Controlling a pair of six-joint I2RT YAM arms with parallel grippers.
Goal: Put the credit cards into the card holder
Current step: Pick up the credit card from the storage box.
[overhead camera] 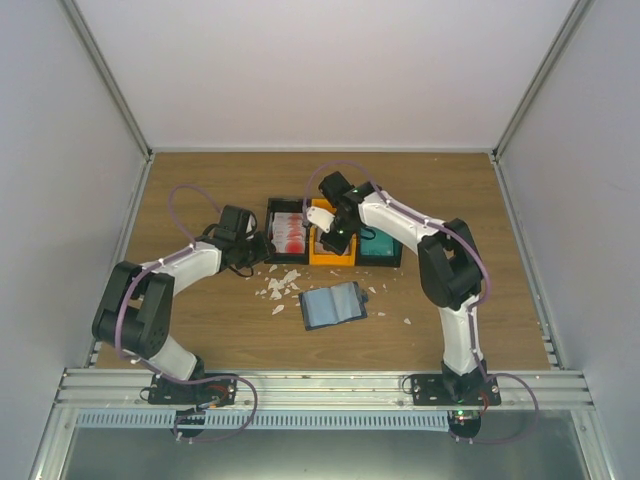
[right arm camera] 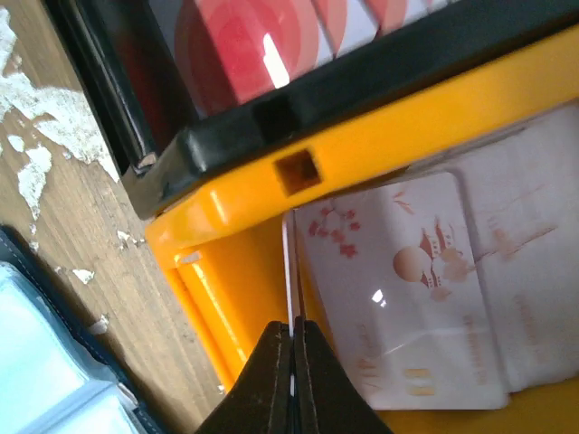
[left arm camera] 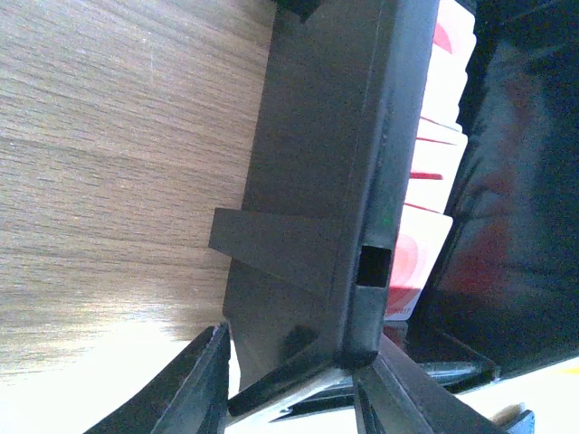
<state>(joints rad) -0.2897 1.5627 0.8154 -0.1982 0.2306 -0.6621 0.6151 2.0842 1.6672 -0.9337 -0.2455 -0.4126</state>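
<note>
Right wrist view: right gripper point(right arm camera: 292, 339) pinches a white credit card point(right arm camera: 291, 262) edge-on inside the orange bin point(right arm camera: 407, 117). The left gripper point(left arm camera: 298, 354) straddles the black bin point(left arm camera: 317, 136) wall, possibly clamping. Nearer lies the open card holder point(overhead camera: 333, 305).

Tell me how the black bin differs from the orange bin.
The black bin holds red-printed cards; the orange bin holds blossom-printed cards. The left gripper straddles the black bin's wall; the right gripper pinches a card over the orange bin. Both are open-topped and touch.

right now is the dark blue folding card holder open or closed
Open: the dark blue folding card holder lies spread flat, its pale slotted interior facing up.
</note>
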